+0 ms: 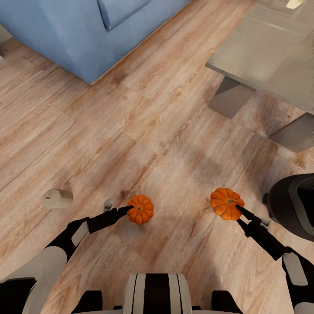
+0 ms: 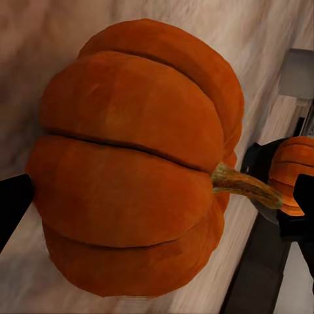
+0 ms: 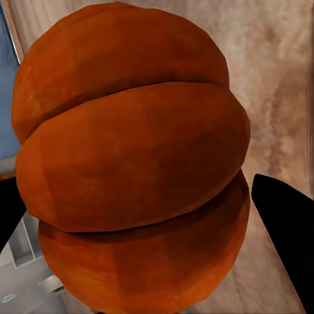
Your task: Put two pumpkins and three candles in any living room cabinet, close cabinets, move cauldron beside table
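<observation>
Head view: the left gripper (image 1: 129, 209) grips the left pumpkin (image 1: 140, 209) and the right gripper (image 1: 239, 210) grips the right pumpkin (image 1: 226, 203), both above the wood floor (image 1: 165, 131). A candle (image 1: 57, 198) stands far left.
Left wrist view: its pumpkin (image 2: 137, 157) sits between closed fingers.
Right wrist view: its pumpkin (image 3: 131, 163) is likewise clamped.

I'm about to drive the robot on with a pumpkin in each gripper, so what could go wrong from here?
The left gripper and right gripper each seem to pinch their pumpkin, the left pumpkin and the right pumpkin, by one side with the fingertips, so either might slip out while driving. A candle stands upright on the floor and could be knocked rolling. The cauldron is close to the right arm.
</observation>
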